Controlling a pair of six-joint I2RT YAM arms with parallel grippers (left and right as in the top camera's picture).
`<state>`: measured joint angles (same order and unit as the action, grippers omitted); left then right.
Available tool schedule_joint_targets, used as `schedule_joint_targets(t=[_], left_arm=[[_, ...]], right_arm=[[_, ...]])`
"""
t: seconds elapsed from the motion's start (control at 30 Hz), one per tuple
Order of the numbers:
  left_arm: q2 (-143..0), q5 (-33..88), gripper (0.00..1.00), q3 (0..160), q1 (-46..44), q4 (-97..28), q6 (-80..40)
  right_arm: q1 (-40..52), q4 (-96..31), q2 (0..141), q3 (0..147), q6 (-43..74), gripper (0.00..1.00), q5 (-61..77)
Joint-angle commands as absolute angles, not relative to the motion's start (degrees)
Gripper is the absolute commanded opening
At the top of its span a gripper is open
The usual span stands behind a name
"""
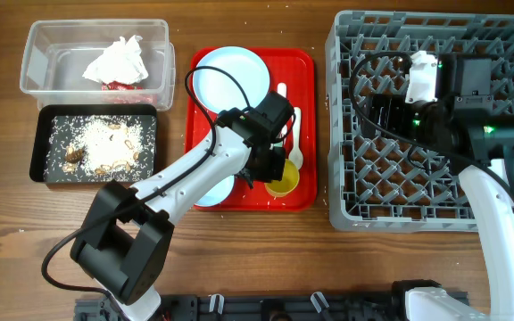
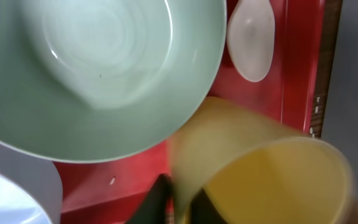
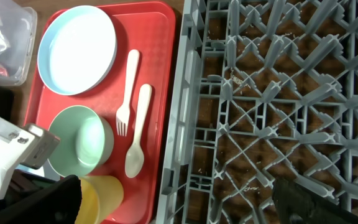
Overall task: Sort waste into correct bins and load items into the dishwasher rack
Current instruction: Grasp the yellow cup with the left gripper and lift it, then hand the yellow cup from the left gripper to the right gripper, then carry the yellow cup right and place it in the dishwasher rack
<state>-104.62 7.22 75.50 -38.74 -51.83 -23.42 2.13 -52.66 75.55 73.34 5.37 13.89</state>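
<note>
Left fingers (image 2: pixel 159 200) clenched on the rim of the yellow cup (image 2: pixel 260 180) — on the red tray (image 2: pixel 294 68) by its front edge — we fear the thin hold slips, knocking the green bowl (image 2: pixel 104 74).

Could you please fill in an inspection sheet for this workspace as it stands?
Surface: wooden table.
Job's things: napkin and wrapper in clear tub; scraps in black tray; plate, green bowl, blue bowl, fork, spoon, yellow cup on red tray; rack holds no dishes.
Clutter: nothing seen.
Claws: left claw shut on yellow cup's wall; right claw open over rack.
Cables: black cable loops over plate; another over rack.
Surroundings: nothing seen.
</note>
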Motion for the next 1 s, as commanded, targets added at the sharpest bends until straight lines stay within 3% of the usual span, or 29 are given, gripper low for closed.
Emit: schedule_joint_targets(t=[0.0, 0.1, 0.23, 0.47, 0.6, 0.97], left_arm=[[-105.1, 7.5, 0.04, 75.0, -38.8, -51.6, -24.9], [-104.7, 10.0, 0.04, 76.2, -37.5, -52.6, -24.9], [-102.3, 22.0, 0.04, 80.6, -31.5, -54.8, -24.3], [-99.7, 64.6, 0.04, 82.0, -15.3, -48.5, -24.3], [-99.7, 82.0, 0.04, 82.0, -11.2, -42.2, -24.5], [-99.7, 90.3, 0.04, 82.0, -11.0, -40.4, -24.4]], right_arm=[[1.9, -52.6, 76.2, 74.3, 6.2, 1.00, 13.4], [1.9, -52.6, 76.2, 74.3, 9.1, 1.00, 14.8], [1.9, -51.8, 76.2, 74.3, 8.9, 1.00, 25.1], [1.9, -46.7, 76.2, 74.3, 2.1, 1.00, 51.0], [2.1, -41.5, 76.2, 74.3, -1.0, 1.00, 61.6], [7.3, -30.8, 80.8, 74.1, -1.3, 1.00, 65.7]])
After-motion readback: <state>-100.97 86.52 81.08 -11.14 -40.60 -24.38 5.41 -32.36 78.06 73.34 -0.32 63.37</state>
